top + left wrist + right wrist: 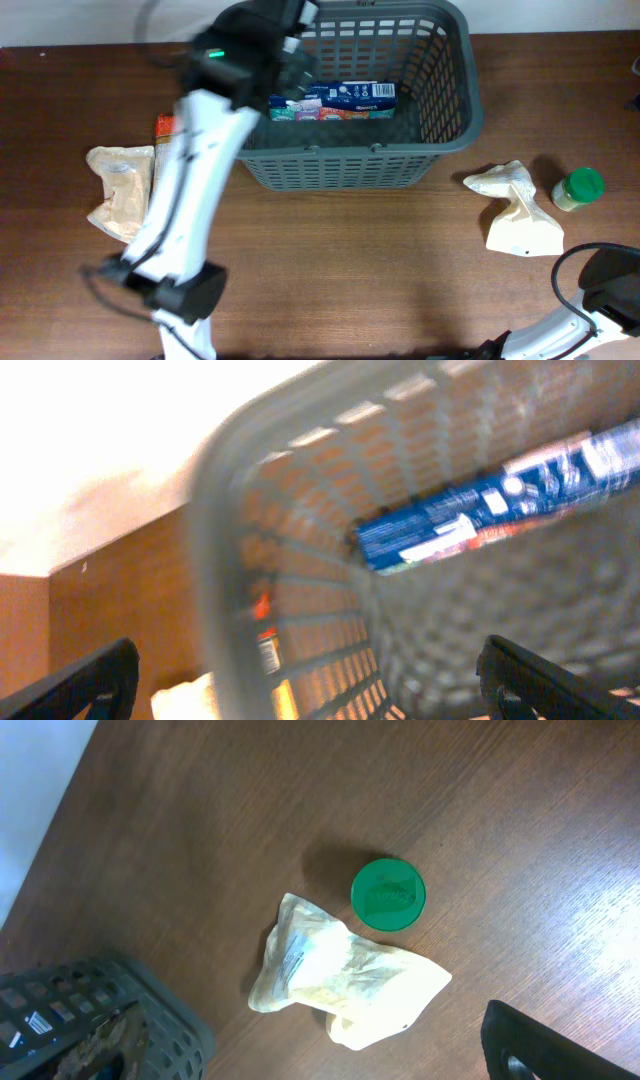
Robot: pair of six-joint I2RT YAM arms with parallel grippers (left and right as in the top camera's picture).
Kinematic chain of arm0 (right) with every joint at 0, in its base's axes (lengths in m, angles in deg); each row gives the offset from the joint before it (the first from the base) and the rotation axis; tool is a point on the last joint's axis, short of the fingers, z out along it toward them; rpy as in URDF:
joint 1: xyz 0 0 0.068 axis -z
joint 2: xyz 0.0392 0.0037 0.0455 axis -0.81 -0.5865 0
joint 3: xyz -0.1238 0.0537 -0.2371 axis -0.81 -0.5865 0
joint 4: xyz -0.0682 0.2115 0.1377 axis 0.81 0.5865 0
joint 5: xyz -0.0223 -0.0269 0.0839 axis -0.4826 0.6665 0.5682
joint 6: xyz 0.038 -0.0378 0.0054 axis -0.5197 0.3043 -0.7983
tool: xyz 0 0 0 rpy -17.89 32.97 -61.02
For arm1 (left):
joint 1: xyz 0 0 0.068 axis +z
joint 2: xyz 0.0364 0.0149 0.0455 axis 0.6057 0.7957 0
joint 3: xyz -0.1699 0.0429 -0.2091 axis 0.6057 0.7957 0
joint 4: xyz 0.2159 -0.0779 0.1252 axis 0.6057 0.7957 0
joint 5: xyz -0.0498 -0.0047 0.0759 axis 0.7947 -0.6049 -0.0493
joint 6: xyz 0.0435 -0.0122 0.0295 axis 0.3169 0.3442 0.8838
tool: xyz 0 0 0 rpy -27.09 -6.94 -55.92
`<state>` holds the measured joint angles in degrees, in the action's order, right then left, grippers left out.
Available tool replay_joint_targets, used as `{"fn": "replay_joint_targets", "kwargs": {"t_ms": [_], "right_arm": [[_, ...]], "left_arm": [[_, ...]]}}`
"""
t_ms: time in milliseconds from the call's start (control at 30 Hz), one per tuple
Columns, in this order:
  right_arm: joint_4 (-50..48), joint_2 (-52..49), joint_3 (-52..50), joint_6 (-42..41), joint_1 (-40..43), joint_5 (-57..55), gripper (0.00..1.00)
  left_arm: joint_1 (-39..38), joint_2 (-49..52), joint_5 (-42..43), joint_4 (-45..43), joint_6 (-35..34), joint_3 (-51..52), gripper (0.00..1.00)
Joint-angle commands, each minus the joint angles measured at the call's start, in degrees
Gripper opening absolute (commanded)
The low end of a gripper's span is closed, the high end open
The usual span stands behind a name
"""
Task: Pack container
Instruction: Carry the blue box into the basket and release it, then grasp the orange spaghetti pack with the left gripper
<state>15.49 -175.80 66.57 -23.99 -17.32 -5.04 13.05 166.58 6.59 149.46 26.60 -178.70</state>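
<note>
White-and-black left arm (195, 190) highest toward the lens, slanting from the near edge of the brown wooden bench (380, 270) up to its far edge. At the near-right corner, right hand (540, 1040) mostly out of shot; wide open.

Toward the right edge, crumpled cream plastic pouch (515, 215) just beside small green-lidded jar (580, 188). Danger of nudging the jar and rolling it off with a loose grab at the pouch.

Near the left edge, under the arm, tan crinkled bag (118, 190) and orange packet (165, 126), open to being swept.

Against the far edge, mid-bench, large dark grey slotted plastic basket (445, 110) with long blue printed carton (335, 100) lying inside. Left hand (312, 685) over its left end, spread wide, holding nothing. Picture blurred. Risk of catching the thick rim and dragging or tipping the basket.
</note>
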Motion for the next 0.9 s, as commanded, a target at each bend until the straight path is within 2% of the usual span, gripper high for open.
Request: {"fn": "replay_joint_targets", "kwargs": {"t_ms": [0, 233, 433, 533, 667, 867], "right_arm": [[-0.02, 0.57, -0.15, -0.07, 0.00, -0.68, 0.99], [-0.02, 0.57, -0.15, -0.07, 0.00, -0.68, 0.99], [-0.02, 0.57, -0.15, -0.07, 0.00, -0.68, 0.99], [-0.02, 0.57, -0.15, -0.07, 0.00, -0.68, 0.99], [-0.02, 0.57, -0.15, -0.07, 0.00, -0.68, 0.99], [-0.02, 0.57, -0.15, -0.07, 0.00, -0.68, 0.99]], "left_arm": [[6.95, -7.23, 5.40, 2.45, -7.82, -1.05, 0.99], [23.50, -6.29, 9.03, 14.01, -13.55, 0.42, 1.00], [32.70, -2.47, 13.00, 15.08, -12.07, 10.32, 1.00], [34.14, 1.01, 16.06, 12.33, -5.42, 19.93, 1.00], [33.53, 5.38, 16.02, 5.07, -4.00, 30.84, 0.98], [33.57, 9.51, 15.98, -4.00, -4.00, 38.77, 0.98]]}}
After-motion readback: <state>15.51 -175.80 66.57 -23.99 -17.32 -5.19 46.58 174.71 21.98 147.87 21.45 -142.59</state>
